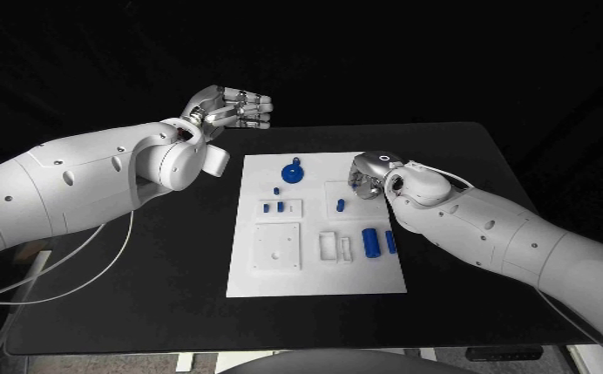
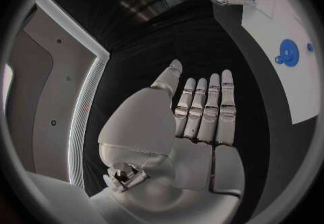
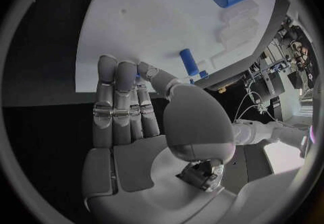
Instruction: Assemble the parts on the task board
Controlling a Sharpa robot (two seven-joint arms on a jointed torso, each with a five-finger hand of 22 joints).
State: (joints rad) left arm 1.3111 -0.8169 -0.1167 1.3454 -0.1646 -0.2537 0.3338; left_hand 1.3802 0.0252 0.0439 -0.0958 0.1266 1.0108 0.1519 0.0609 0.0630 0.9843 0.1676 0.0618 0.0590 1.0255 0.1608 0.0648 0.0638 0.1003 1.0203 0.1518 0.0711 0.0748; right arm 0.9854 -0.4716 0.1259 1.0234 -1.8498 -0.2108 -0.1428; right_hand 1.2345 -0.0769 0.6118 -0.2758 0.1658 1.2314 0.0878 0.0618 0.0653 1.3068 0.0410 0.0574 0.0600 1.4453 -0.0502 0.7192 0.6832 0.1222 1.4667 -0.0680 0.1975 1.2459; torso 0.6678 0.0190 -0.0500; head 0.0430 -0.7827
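**Left hand open and empty, right hand closed on a small blue piece, parts resting on the board**

The fingers of the left hand are stretched out side by side, with the thumb standing slightly off from them, and nothing lies in the palm. This hand is raised beyond the far left corner of the task board, apart from it.

The right hand sits over the board's right side, near its far edge. In the right wrist view its fingers are bent towards the thumb and close together, the tips down by the white surface; I cannot tell whether they touch it. It holds a small blue piece between thumb and fingertips.

The white task board lies in the middle of the black table. On it, a round blue part with a knob rests near the far edge, a small blue peg lies just beside the right hand, and a larger blue cylinder lies near the right edge. Two small blue pieces stand in a holder on the left half, with a tiny one just beyond them.
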